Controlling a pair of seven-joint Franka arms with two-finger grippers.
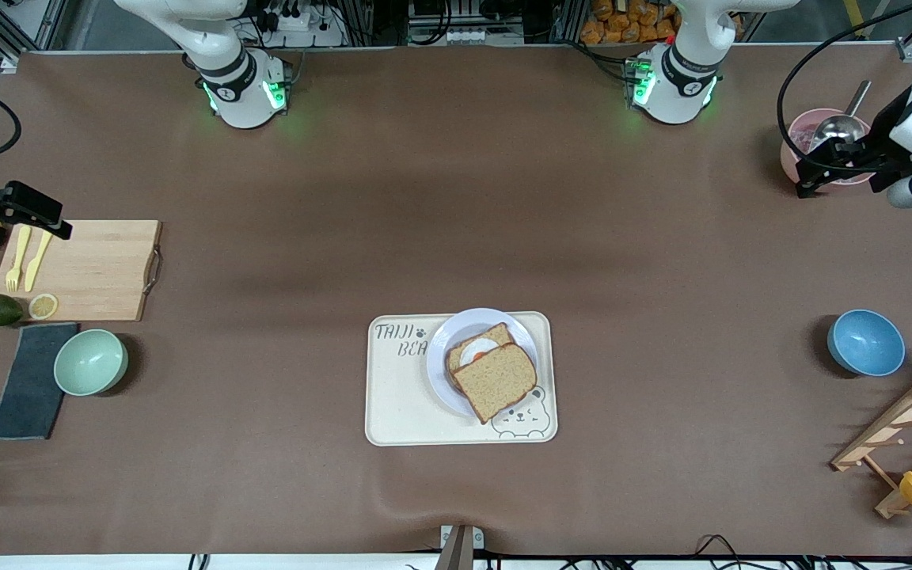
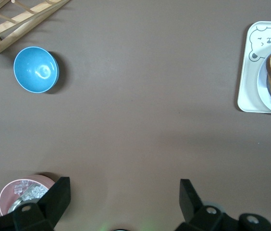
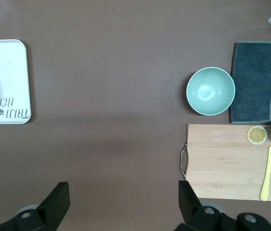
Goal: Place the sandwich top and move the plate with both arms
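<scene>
The bread slice (image 1: 495, 381) is seen lying askew on the egg slice (image 1: 478, 350), on the plate (image 1: 444, 348) within the tray (image 1: 393, 412) at mid-desk. The bread is judged light and soft; the plate stiff, slippery, best pinched at opposite rims. The left gripper (image 2: 121, 192) over the pink bowl (image 1: 790, 150) and the right gripper (image 3: 121, 192) over the cutting board (image 1: 100, 269) are held spread, empty.

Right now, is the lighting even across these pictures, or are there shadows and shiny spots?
Front view: soft light, a faint dark band across the table, a short shadow beside the mint bowl, green glow at both arm bases. Left wrist view: a bright glare spot inside the blue bowl. Right wrist view: a faint dark band across the table, a short shadow beside the mint bowl, and the open right gripper is dark at the edge.
</scene>
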